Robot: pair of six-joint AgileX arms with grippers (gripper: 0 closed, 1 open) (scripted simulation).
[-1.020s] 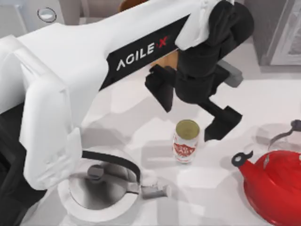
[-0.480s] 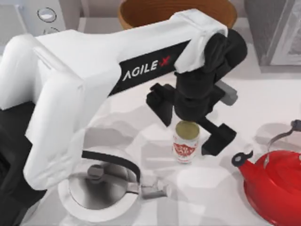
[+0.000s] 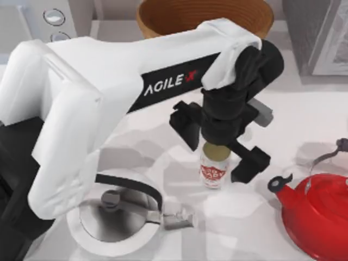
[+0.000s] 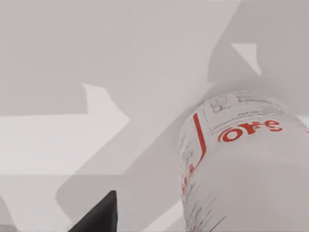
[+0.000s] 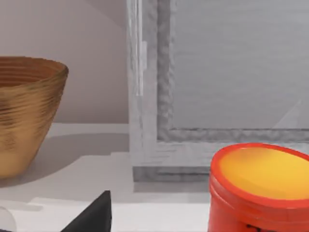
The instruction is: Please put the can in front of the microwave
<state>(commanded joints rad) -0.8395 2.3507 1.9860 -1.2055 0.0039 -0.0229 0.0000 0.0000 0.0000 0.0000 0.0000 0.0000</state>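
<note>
Your left gripper (image 3: 217, 155) has its jaws spread wide, one on each side of the can (image 3: 214, 168), not touching it yet; the can stands upright on the tabletop (image 3: 255, 217), between the kettle (image 3: 117, 217) and the red teapot (image 3: 318, 215); the microwave (image 3: 38, 19) is at the far left corner, well apart. You are at the grasp step, I judge; next, lower a little, close on the can, lift, and carry it left to the microwave's front; mind the kettle.
</note>
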